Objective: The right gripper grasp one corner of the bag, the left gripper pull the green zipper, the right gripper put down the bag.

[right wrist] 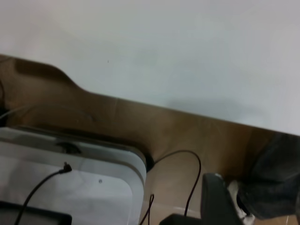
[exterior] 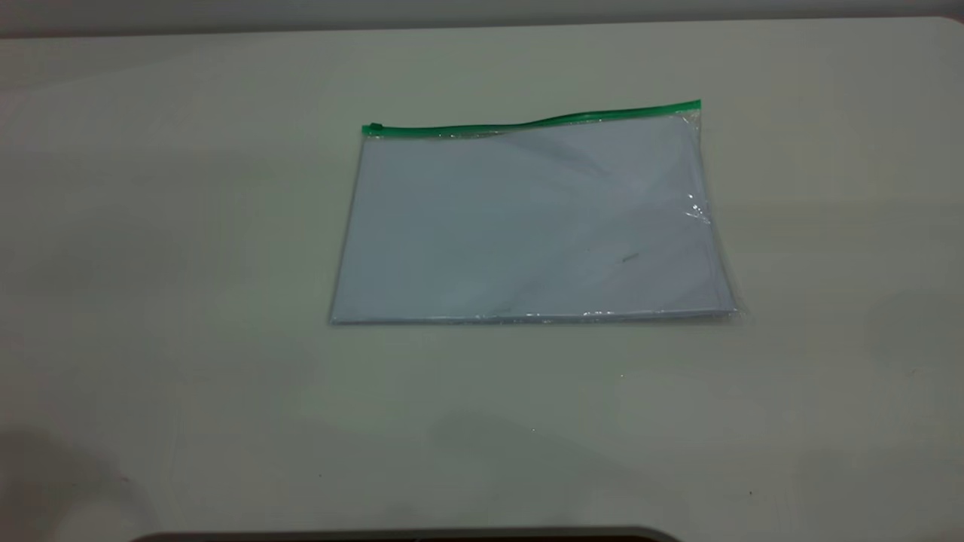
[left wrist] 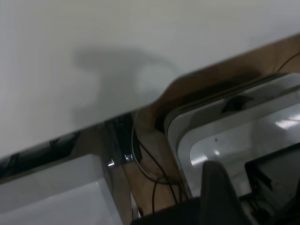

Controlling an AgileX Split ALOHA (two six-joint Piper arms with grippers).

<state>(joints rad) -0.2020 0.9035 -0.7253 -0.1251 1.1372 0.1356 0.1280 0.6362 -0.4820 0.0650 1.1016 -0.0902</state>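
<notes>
Flat on the pale table (exterior: 188, 263) lies the bag (exterior: 527, 226); both arms' jaws are partly open.

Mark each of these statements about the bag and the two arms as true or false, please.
1. The bag lies flat on the table. True.
2. The green zipper runs along the bag's near edge. False: it runs along the far edge.
3. The slider tab sits at the zipper's left end. True.
4. The right claw holds a bag corner. False: no claw touches the bag.
5. The left claw is over the bag. False: it hangs at the table's edge.
</notes>
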